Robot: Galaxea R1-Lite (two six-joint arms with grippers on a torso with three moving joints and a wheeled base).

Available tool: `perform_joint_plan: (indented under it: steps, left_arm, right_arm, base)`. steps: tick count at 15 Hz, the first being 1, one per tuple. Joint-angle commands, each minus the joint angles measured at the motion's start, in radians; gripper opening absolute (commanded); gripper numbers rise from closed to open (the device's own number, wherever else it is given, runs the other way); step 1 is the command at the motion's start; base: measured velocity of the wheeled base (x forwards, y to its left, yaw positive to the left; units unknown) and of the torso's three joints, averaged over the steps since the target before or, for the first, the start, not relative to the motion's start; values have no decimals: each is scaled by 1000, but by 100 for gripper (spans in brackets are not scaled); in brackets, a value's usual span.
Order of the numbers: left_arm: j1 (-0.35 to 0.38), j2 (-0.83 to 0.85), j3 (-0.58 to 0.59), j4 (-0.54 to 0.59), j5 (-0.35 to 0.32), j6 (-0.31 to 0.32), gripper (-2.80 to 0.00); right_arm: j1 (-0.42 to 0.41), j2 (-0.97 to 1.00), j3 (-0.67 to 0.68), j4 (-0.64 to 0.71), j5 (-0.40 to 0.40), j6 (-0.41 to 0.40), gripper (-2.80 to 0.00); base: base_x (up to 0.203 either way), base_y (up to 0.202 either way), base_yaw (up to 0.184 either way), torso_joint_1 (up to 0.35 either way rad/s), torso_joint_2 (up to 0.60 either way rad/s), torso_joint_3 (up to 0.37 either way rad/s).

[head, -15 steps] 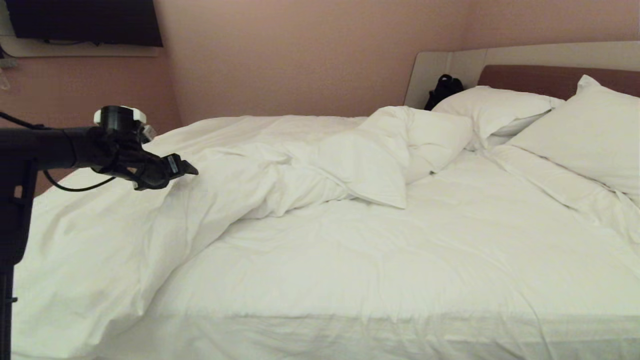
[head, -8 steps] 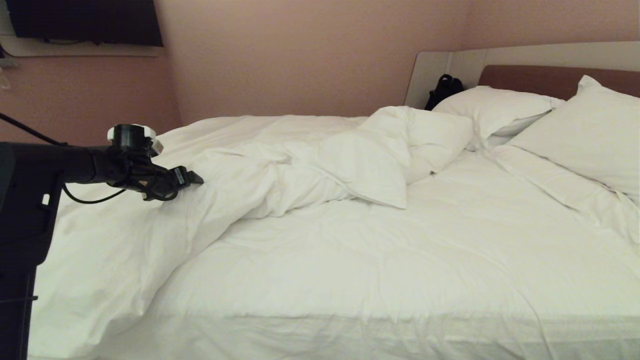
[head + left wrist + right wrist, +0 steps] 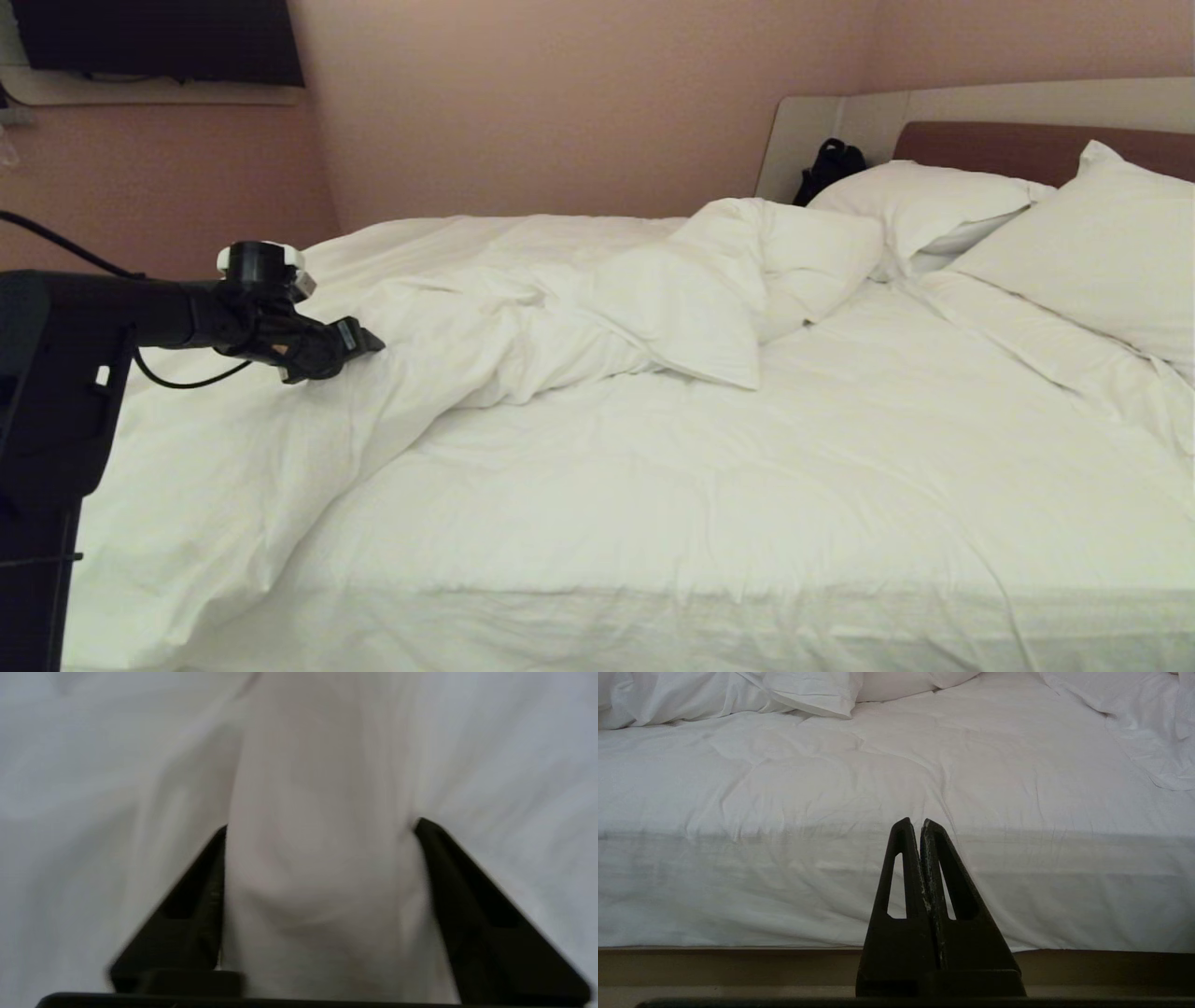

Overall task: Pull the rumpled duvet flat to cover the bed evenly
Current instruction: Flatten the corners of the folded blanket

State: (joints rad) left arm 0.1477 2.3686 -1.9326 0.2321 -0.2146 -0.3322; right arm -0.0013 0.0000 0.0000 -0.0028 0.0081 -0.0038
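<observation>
- Here the left claw (image 3: 369,341) reaches in from the foot-end side of the bed (image 3: 812,168) and sits low against the duvet (image 3: 523,317), at the end far from the headboard.
- In the left wrist view its two black fingers (image 3: 196,914) stand wide apart with a thick fold of the white duvet (image 3: 317,858) bulging up between them; the cloth touches both inner faces, but the jaws are not pressed together on it.
- The duvet lies rumpled: a heaped ridge runs from the left claw towards the headboard, ending in a folded-over flap just short of the pillows (image 3: 934,201).
- On the side of that ridge nearer the camera the white covering lies fairly flat across the bed, with light creases only.
- Two plump pillows lean against the headboard, the second one (image 3: 1102,252) nearer the camera than the first.
- A small black object (image 3: 826,166) rests against the headboard, beside the farther pillow.
- The right claw (image 3: 920,823) hangs in front of the bed's near side edge, apart from it, with its fingers pressed together and nothing between them.
- From the right wrist view the white covering (image 3: 878,788) drapes over that edge, and the low base of the bed (image 3: 714,963) shows beneath it.
</observation>
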Motion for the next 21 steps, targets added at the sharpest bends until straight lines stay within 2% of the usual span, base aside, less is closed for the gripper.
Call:
perform_joint_plan:
  steps: [1, 5, 9, 11, 14, 17, 21]
  left_arm:
    - [1, -16, -2, 7, -6, -8, -280]
    - [-3, -54, 4, 10, -25, -37, -280]
    - [-3, -163, 27, 63, -173, -89, -280]
    - [-3, -221, 49, 104, -218, -96, -280]
    - [-19, -300, 103, 131, -236, -91, -280]
    - [-55, -402, 205, 157, -282, -63, -280]
    - [-149, -557, 372, 170, -303, -18, -280]
  right_arm:
    - [0, 0, 0, 0, 1, -1, -280]
    - [0, 0, 0, 0, 1, -1, -280]
    - [0, 0, 0, 0, 0, -1, -280]
    - [1, 0, 0, 0, 0, -1, -280]
    - [0, 0, 0, 0, 0, -1, -280]
    - [0, 0, 0, 0, 1, -1, -280]
    - [0, 0, 0, 0, 0, -1, -280]
  base:
    - [0, 0, 0, 0, 0, 0]
    - [0, 0, 0, 0, 0, 0]
    - [0, 0, 0, 0, 0, 0]
    - [0, 0, 0, 0, 0, 0]
    - [0, 0, 0, 0, 0, 0]
    - [0, 0, 0, 0, 0, 0]
    - [0, 0, 0, 0, 0, 0]
